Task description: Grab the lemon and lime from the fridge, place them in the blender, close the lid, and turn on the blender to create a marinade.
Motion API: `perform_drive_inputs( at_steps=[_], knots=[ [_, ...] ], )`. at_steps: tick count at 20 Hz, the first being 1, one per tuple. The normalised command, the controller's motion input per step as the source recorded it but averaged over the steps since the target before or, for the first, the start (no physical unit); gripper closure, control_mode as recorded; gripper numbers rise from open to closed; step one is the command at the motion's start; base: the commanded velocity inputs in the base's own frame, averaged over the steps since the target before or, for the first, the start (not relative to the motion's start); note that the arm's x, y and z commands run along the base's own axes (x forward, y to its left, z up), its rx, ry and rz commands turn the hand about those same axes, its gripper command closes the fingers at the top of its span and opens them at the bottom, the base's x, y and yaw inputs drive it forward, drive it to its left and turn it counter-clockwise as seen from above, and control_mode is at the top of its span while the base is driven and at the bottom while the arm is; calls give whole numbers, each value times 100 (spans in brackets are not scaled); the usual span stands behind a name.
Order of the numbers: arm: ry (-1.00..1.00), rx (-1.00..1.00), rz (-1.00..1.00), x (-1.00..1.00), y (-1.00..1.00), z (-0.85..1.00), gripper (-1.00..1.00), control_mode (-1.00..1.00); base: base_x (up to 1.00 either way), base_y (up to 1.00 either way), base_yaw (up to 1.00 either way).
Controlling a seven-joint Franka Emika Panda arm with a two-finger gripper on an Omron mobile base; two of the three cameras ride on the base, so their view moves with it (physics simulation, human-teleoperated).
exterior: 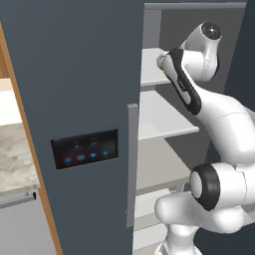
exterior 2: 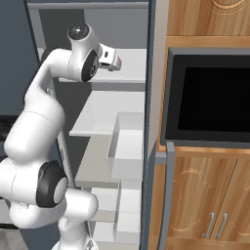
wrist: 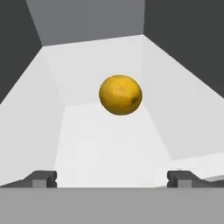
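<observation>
The lemon (wrist: 120,95), a small round yellow fruit, lies alone on a pale upper shelf (wrist: 105,140) of the fridge (exterior: 79,99), toward the back. My gripper (wrist: 112,178) is open and points straight at it from some way in front, its fingertips (wrist: 43,178) spread wide and nothing between them. From the right base view the hand (exterior 2: 113,59) reaches in at the level of the top shelf (exterior 2: 132,66). The lime, the blender and the lid are out of view.
The shut fridge door with its black panel (exterior: 85,148) and grey handle (exterior: 132,164) stands just left of the arm. A door bin (exterior 2: 127,146) and the open door's edge (exterior 2: 151,122) flank it on the right. Wood cupboards with a black oven (exterior 2: 210,97) lie beyond.
</observation>
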Motion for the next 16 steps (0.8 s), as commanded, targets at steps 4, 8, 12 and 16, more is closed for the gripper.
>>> perform_drive_inputs(
  at_steps=[4,8,12,16],
  knots=[
    [6,0,4,54,-1,0,-100,-100,0,0,0],
    [5,0,4,44,-6,-3,-100,-100,0,0,0],
    [2,0,4,41,-7,-6,-100,-100,0,0,0],
    [2,0,3,33,-5,-12,-100,-100,0,0,0]
  ],
)
